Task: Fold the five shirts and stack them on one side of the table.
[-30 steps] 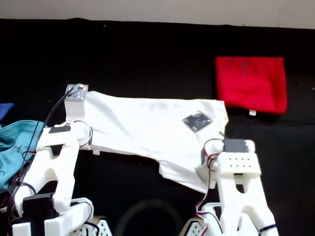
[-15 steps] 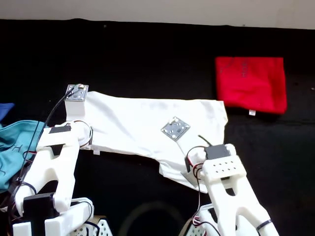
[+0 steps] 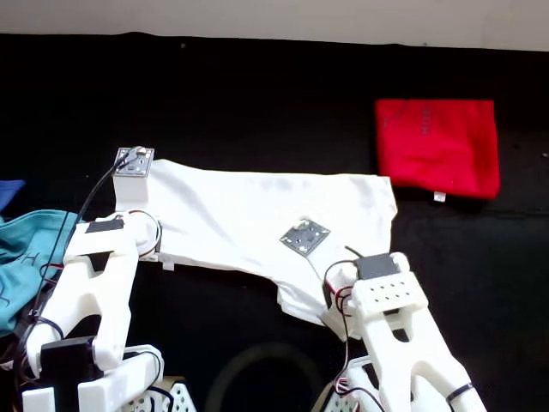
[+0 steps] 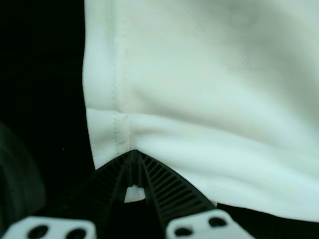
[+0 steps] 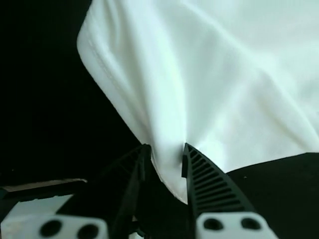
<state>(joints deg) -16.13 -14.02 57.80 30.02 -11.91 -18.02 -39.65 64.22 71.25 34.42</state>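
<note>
High view: one white shirt [image 3: 232, 215]

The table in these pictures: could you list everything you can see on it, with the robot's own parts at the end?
white shirt: one, white, spread across the middle of the table
red shirt: one, red, folded, far right side
teal shirt: one, teal, bunched at the left edge
blue cloth: one corner, blue, left edge beyond the teal shirt; what it is cannot be told
table: one, black surface
left arm: one, white, near left
right arm: one, white, near right
left pincer: one, black, shut on the white shirt's edge
right pincer: one, black, part open around a fold of the white shirt
</note>
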